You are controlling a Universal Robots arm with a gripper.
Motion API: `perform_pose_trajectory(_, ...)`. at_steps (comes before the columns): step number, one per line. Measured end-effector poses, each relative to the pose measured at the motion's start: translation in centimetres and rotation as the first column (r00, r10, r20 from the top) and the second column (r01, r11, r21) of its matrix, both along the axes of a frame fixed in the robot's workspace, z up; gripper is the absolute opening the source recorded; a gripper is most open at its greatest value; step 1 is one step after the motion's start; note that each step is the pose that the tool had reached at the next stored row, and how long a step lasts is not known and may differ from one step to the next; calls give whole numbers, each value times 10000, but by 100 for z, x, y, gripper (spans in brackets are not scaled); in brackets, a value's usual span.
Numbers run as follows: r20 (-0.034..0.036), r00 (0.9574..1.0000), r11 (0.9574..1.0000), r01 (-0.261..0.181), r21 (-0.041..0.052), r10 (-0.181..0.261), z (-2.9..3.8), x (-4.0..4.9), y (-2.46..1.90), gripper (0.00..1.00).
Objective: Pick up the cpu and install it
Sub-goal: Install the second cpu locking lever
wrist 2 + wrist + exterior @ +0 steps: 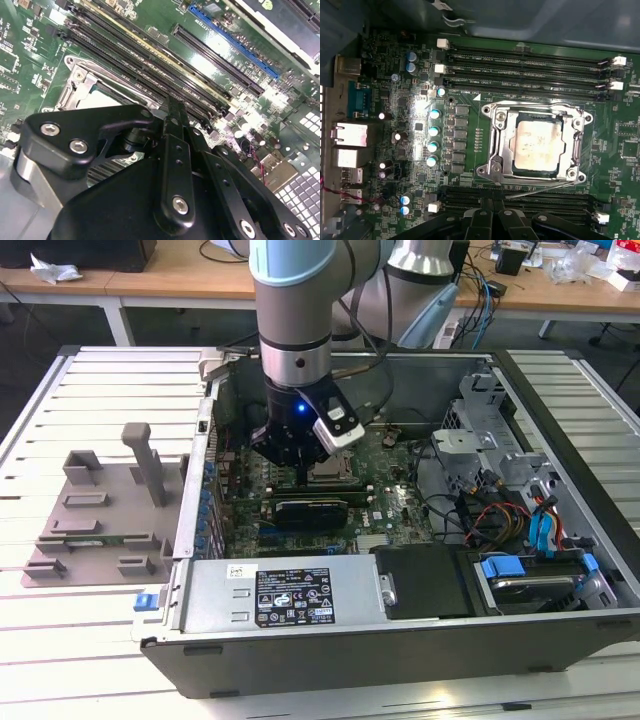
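First wrist view: cpu point(538, 145) seated in socket point(536, 142); gripper point(492, 220) at six o'clock, finger state unclear. Risk: snagging memory slots point(520, 65).

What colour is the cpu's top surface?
Pale silvery metal with whitish smears; the cpu shows best in the first wrist view, sitting in the socket.

Black rectangular printed label point(292, 597) and small white sticker point(237, 573) noted on grey metal power supply housing point(350, 580); print too small to read. Faint white lettering point(487, 80) noted on green motherboard point(615, 125) beside long black memory slots point(530, 62); illegible.
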State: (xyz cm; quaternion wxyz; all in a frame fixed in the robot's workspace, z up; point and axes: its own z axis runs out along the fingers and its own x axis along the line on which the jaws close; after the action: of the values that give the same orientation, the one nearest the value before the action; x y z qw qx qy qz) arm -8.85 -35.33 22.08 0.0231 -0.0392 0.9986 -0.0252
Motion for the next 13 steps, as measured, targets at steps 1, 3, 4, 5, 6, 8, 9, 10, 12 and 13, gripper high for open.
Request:
perform_pose_trajectory(1, 2, 10000, 10000, 2, 2, -2, -5, -4, 0, 11)
perform_pose_trajectory(3, 1, 10000, 10000, 0, 2, 0, -26, -30, 0, 11)
perform_pose_trajectory(4, 1, 10000, 10000, 1, 2, -1, -36, -37, 0, 11)
perform_pose_trajectory(5, 0, 10000, 10000, 0, 11, 0, -39, -40, -1, 11)
perform_pose_trajectory(6, 2, 10000, 10000, 0, 51, 0, -39, -40, 0, 11)
perform_pose_trajectory(8, 12, 10000, 9999, 0, 166, 0, -40, -40, 0, 11)
perform_pose_trajectory(9, 19, 10000, 9997, 0, 258, 0, -42, -40, -3, 11)
perform_pose_trajectory(10, 22, 10000, 9995, 0, 320, -1, -48, -40, -13, 11)
perform_pose_trajectory(12, 28, 10000, 9989, 0, 458, -1, -54, -40, -39, 11)
perform_pose_trajectory(13, 29, 10000, 9988, 0, 495, -1, -54, -40, -51, 11)
